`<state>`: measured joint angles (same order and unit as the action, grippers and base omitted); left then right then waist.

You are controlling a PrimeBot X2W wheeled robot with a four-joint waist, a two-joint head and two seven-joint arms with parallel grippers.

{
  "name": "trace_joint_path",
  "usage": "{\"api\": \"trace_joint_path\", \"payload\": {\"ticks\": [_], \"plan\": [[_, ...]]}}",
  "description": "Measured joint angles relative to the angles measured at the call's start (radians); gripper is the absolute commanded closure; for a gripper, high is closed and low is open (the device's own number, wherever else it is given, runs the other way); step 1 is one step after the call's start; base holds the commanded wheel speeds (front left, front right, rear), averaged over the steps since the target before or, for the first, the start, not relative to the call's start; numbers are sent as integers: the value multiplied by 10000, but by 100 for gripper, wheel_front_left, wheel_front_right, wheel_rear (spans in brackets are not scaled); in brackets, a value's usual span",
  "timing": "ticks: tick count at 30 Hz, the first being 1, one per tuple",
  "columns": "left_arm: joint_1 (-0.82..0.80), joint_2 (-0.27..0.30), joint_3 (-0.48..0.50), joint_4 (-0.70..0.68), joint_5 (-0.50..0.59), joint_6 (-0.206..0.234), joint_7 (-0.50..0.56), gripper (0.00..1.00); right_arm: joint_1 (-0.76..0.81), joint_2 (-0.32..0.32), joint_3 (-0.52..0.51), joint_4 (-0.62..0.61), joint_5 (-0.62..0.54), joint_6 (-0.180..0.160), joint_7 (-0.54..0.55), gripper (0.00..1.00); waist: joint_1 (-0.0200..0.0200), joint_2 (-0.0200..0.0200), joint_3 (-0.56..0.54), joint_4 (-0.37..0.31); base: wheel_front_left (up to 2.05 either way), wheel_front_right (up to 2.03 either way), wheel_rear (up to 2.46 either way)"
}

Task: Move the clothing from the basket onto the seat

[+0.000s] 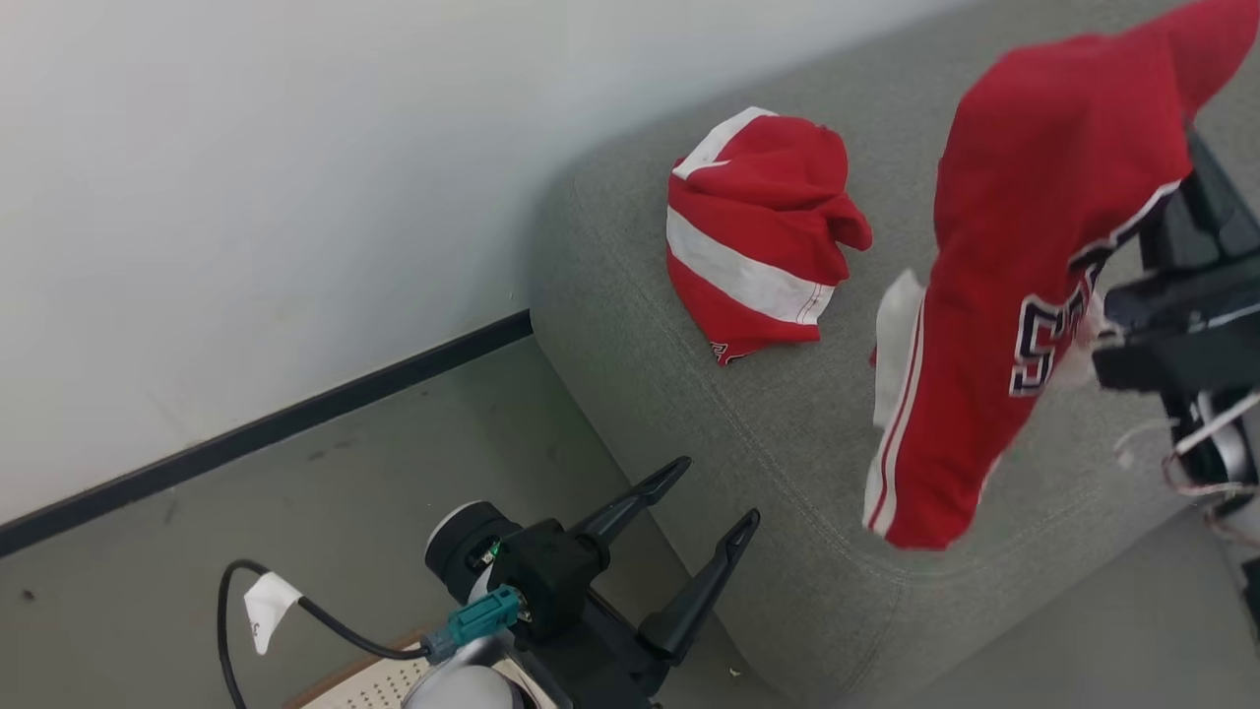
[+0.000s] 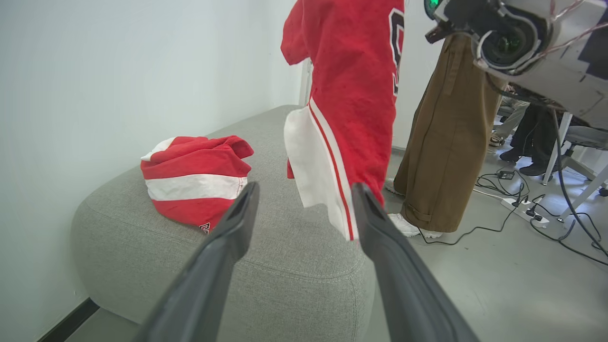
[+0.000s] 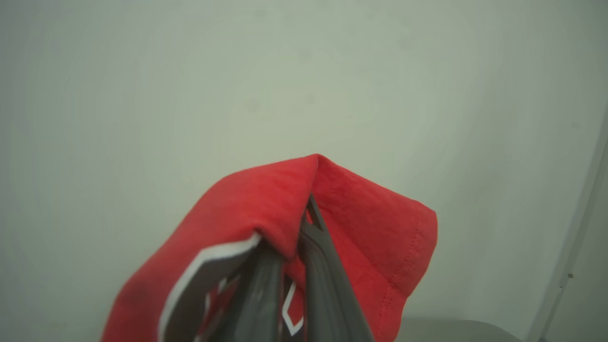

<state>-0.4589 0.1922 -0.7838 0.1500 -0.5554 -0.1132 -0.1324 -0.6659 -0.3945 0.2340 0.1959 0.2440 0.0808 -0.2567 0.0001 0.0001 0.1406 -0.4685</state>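
Clothing in the form of one red jersey [image 3: 266, 199] is pinched in the right gripper [image 3: 297, 237]. Its two dark fingers are clenched together with a fold of the cloth draped over their tips. From that grip the jersey [image 1: 1024, 246] hangs down over the seat [image 1: 787, 443], above its front edge. Whether the lowest hem touches the cushion cannot be told.

The fabric is plain bright red with a stitched hem. A white panel and thin white and red stripes run down one side. On it sits a large dark navy figure edged in white. It looks like a 5, and the rest is folded out of sight.

A second red garment [image 1: 758, 236] lies crumpled on the seat, towards the wall side. It is well apart from the hanging one and crossed by broad white bands. Small dark lettering at its lower hem is too small to read.

The left gripper [image 1: 717, 490] hovers off the seat's front corner. Its jaws are spread wide and hold nothing.

Below it, away from the seat, a corner of the basket [image 1: 379, 689] shows cream perforated plastic under a brown rim. A white tag [image 1: 266, 606] on a black cable carries a mark that cannot be read.

Beyond the seat's far side stands a person [image 2: 446, 142] in brown trousers and white shoes.
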Motion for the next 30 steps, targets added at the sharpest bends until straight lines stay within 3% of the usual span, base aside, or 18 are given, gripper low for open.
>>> {"api": "trace_joint_path", "payload": {"ticks": [7,12,24,30], "plan": [[-475,194,71,-445,148,77,236,0,-2568,-94,-466,1547,207,136,-2,100,1,0,671,227,0,0,0],[-851,244,96,-711,267,77,368,0,-3647,-495,-853,2746,255,176,-2,100,1,1,1143,517,0,0,0],[-1381,259,42,-1294,650,77,731,0,-4367,-1482,-1400,4696,280,247,-2,100,0,1,2099,1325,0,0,0],[-1726,234,-33,-1555,746,77,936,0,-4488,-1463,-1283,5574,148,245,0,100,0,1,2607,1709,0,0,0]]}}
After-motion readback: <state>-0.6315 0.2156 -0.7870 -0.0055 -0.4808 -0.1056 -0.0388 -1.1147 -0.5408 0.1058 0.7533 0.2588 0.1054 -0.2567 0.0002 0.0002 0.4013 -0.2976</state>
